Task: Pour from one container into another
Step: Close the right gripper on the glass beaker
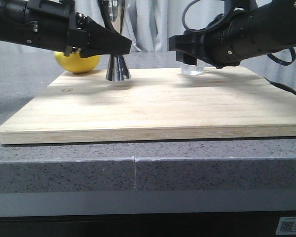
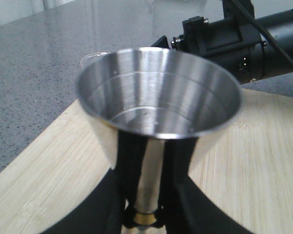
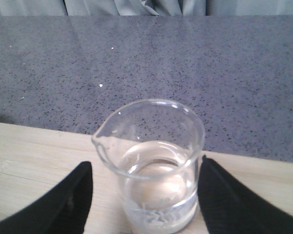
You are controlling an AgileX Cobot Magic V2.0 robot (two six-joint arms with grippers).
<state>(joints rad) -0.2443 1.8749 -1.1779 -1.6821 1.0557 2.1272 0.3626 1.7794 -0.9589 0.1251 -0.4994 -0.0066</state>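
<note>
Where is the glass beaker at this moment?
In the front view the glass beaker stands at the bamboo board's far right edge, between the right pincer's open fingers, right of the steel jigger.

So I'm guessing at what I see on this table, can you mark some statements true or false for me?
1. The glass beaker holds some clear liquid. True.
2. The steel jigger lies on its side. False: it stands upright on the wooden board.
3. The left gripper has its fingers on either side of the jigger's narrow waist. True.
4. The right gripper has lifted the beaker off the board. False: the beaker sits on the board between the fingers.
5. A yellow lemon sits behind the left arm. True.
</note>
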